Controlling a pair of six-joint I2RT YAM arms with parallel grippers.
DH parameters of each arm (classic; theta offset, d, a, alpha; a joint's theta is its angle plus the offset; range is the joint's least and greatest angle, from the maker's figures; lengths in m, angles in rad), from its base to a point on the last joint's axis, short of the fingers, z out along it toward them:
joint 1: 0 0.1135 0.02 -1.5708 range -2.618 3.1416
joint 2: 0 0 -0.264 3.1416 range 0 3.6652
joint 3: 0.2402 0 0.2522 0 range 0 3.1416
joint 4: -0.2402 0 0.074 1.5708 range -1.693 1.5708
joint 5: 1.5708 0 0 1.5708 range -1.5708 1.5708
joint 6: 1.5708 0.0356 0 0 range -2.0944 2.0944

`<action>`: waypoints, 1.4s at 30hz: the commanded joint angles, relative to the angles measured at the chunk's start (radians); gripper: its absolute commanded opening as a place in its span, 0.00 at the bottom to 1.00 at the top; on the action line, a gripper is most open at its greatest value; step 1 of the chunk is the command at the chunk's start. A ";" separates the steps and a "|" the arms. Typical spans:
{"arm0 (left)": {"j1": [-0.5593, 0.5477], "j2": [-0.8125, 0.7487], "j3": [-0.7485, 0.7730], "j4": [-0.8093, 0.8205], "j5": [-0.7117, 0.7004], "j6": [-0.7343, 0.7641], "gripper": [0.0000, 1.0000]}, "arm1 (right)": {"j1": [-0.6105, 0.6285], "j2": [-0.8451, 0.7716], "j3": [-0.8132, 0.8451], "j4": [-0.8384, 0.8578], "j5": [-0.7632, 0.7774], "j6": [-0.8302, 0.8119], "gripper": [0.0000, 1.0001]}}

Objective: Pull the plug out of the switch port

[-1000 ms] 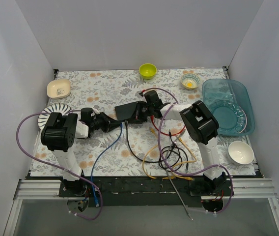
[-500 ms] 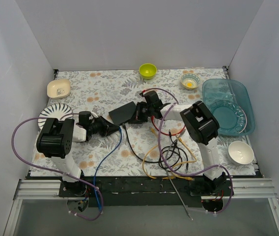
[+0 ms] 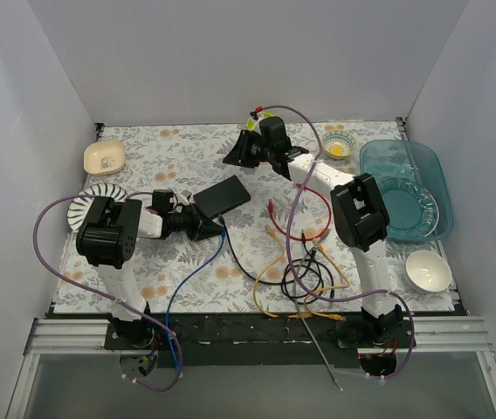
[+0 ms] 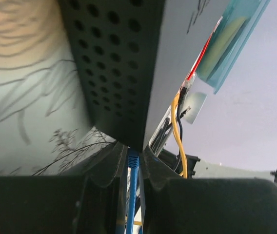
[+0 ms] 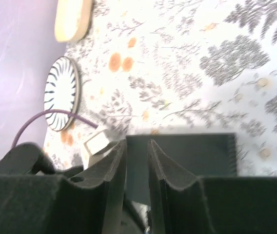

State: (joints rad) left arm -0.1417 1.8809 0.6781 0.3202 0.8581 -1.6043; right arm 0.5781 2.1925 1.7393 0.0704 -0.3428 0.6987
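Left tool (image 4: 132,168) tight around blue plug (image 4: 132,159), wrist view only.

The flat black network switch (image 3: 223,195) lies near the middle of the floral-patterned worktop (image 3: 187,157). At its near-left corner the left pincer (image 3: 206,228) sits, with the blue plug (image 4: 132,159) between its fingers at the switch's edge. Left of the switch stands the striped round plate (image 3: 86,200), and behind that the cream oval dish (image 3: 104,157). Behind the switch, at the far edge, the right pincer (image 3: 236,153) hangs. To the switch's right lies a tangle of loose cables (image 3: 305,271), and beyond those the clear teal plastic tray (image 3: 403,188).
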 commanded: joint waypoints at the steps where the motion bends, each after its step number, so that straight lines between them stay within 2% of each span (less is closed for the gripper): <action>1: -0.035 0.027 0.015 -0.105 -0.037 0.055 0.00 | -0.027 0.162 0.170 -0.084 -0.019 -0.018 0.31; 7: -0.039 -0.041 0.012 -0.187 -0.068 0.073 0.00 | -0.043 0.312 0.311 -0.101 -0.068 0.031 0.32; 10: -0.038 -0.109 0.012 -0.272 -0.138 0.096 0.00 | -0.046 0.355 0.321 -0.107 -0.097 0.041 0.32; 11: -0.036 -0.138 0.017 -0.295 -0.160 0.101 0.09 | -0.047 0.358 0.306 -0.109 -0.101 0.039 0.32; 14: -0.033 -0.193 0.044 -0.438 -0.267 0.107 0.28 | -0.047 0.304 0.179 -0.080 -0.107 0.038 0.31; 16: -0.027 -0.221 0.070 -0.492 -0.368 0.104 0.35 | -0.047 0.265 0.094 -0.023 -0.105 0.033 0.30; 20: -0.009 -0.307 0.113 -0.585 -0.517 0.089 0.42 | -0.049 0.146 -0.137 0.015 -0.107 0.024 0.28; 25: 0.001 -0.387 0.132 -0.610 -0.639 0.052 0.45 | -0.049 0.044 -0.335 0.084 -0.102 0.039 0.26; 28: 0.001 -0.422 0.111 -0.555 -0.613 0.034 0.43 | -0.053 -0.020 -0.402 0.095 -0.072 0.038 0.26; 32: -0.001 -0.396 0.066 -0.400 -0.394 0.029 0.38 | -0.052 -0.178 -0.458 0.138 0.007 0.032 0.27; 36: -0.004 -0.364 0.015 -0.345 -0.321 0.018 0.36 | -0.037 -0.264 -0.466 0.146 0.016 0.025 0.27; 42: -0.004 -0.339 -0.020 -0.333 -0.361 0.012 0.35 | -0.001 -0.296 -0.445 0.083 -0.054 -0.017 0.23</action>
State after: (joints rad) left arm -0.1452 1.5375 0.6777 -0.0448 0.4992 -1.5929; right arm 0.5499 1.9289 1.2682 0.1753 -0.3531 0.7292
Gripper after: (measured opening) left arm 0.351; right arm 0.255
